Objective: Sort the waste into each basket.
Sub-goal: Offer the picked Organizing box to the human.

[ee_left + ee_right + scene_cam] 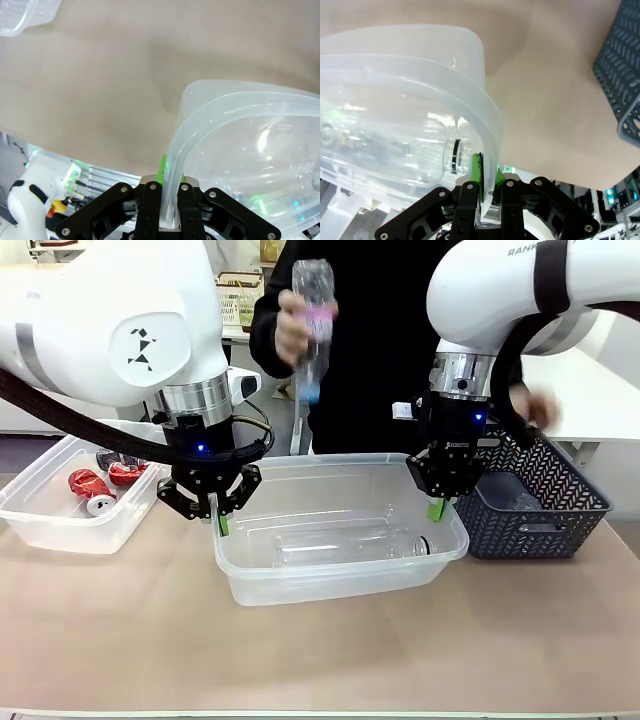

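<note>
- Fingers of the left gripper (221, 523) are pinched tight on the left rim of the middle clear tub (340, 585); right gripper (437, 508) clamps the right rim the same way.
- One clear bottle (350, 543) lies inside that tub, hard to make out through the plastic.
- Second tub (60, 525) at left on the desk (320, 660) holds crushed red cans (100, 480), partly hidden by the left arm.
- Person's hand (295, 330) holds another bottle (312, 325) upright above.
- Dark lattice basket (540, 505) at right, contents unclear.
</note>
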Action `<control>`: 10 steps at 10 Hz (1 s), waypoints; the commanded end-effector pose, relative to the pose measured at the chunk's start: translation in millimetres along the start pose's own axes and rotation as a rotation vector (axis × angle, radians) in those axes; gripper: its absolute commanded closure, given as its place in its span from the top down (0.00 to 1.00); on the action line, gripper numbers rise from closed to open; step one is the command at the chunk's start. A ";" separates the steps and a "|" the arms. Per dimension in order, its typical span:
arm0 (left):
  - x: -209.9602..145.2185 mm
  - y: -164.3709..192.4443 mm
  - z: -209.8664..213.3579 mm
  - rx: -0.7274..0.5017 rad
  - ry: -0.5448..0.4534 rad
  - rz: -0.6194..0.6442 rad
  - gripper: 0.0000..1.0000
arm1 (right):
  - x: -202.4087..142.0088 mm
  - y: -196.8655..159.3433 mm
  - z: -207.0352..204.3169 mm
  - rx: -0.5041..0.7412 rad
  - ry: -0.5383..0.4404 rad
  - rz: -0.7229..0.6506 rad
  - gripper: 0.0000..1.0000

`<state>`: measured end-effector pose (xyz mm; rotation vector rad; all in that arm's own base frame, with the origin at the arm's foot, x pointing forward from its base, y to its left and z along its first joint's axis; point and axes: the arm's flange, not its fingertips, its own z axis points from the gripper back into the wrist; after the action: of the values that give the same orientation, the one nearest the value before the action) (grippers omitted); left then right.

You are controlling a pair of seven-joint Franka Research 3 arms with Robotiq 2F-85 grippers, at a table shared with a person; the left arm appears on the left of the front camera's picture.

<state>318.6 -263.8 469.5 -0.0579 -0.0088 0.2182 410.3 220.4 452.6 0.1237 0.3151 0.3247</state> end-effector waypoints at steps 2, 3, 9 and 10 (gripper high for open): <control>-1.5 0.9 0.2 -0.005 -0.001 0.020 0.04 | 0.1 3.7 4.4 -0.004 -0.005 0.001 0.05; -1.5 0.9 0.2 -0.005 -0.001 0.020 0.04 | 0.1 3.7 4.4 -0.004 -0.005 0.001 0.05; -1.5 0.9 0.2 -0.005 -0.001 0.020 0.04 | 0.1 3.7 4.4 -0.004 -0.005 0.001 0.05; -1.5 0.9 0.2 -0.005 -0.001 0.020 0.04 | 0.1 3.7 4.4 -0.004 -0.005 0.001 0.05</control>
<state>318.6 -263.8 469.5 -0.0579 -0.0088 0.2182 410.4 220.4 452.7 0.1238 0.3148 0.3247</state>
